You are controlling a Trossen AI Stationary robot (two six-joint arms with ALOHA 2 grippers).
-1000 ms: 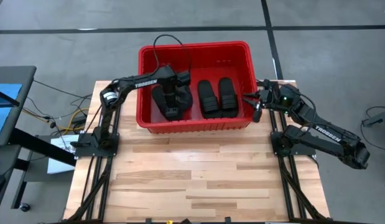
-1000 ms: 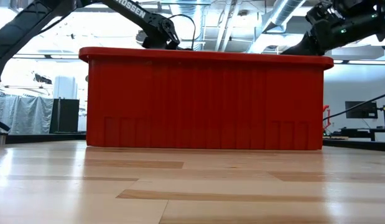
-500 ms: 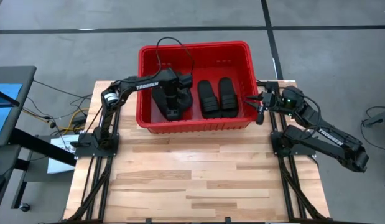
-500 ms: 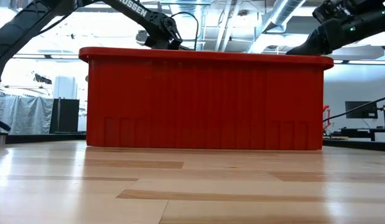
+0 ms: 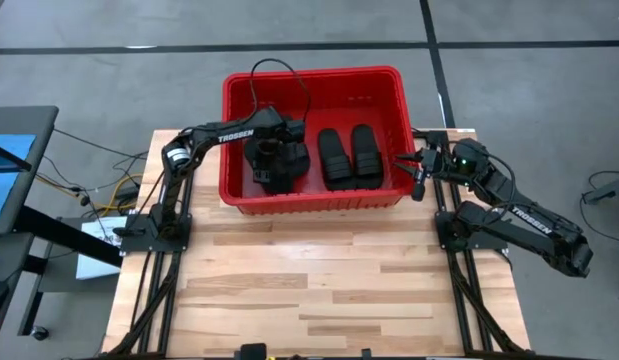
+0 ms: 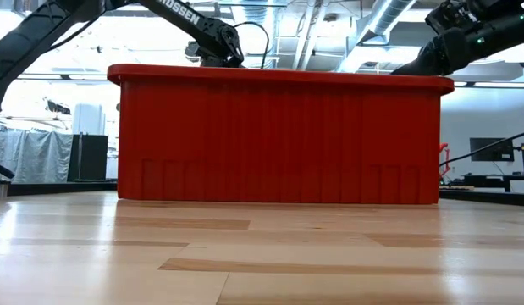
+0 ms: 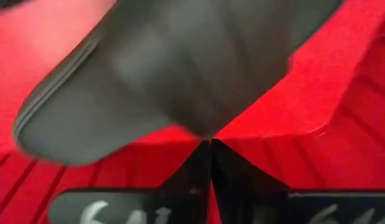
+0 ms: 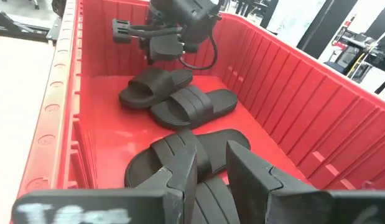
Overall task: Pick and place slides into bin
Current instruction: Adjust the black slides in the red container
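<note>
**A:** Where are the slides?

**B:** All four lie on the bottom of the bin (image 5: 311,80), which stands at the far edge of the table (image 5: 309,290). One pair of slides (image 5: 348,157) is side by side toward the bin's right wall. The other pair (image 8: 176,95) is toward the left wall, and in the right wrist view these two touch each other, soles down and straps up.

**A:** And the left gripper (image 5: 272,172)?

**B:** It is inside the bin, low over the left pair, near the bin's front wall. In the left wrist view its two fingers (image 7: 195,180) stand together with only a thin line between them, and they hold nothing. A slide (image 7: 180,68) fills that picture just beyond the fingertips; I cannot tell if they touch it.

**A:** The right gripper (image 5: 417,172)?

**B:** It hangs outside the bin, just beside the right wall, above the table's far right corner. Its fingers (image 8: 254,171) are apart and empty, pointing over the rim toward the nearer pair.

**A:** From the low view?

**B:** Only the bin's front wall shows, with both arms above the rim.
</note>
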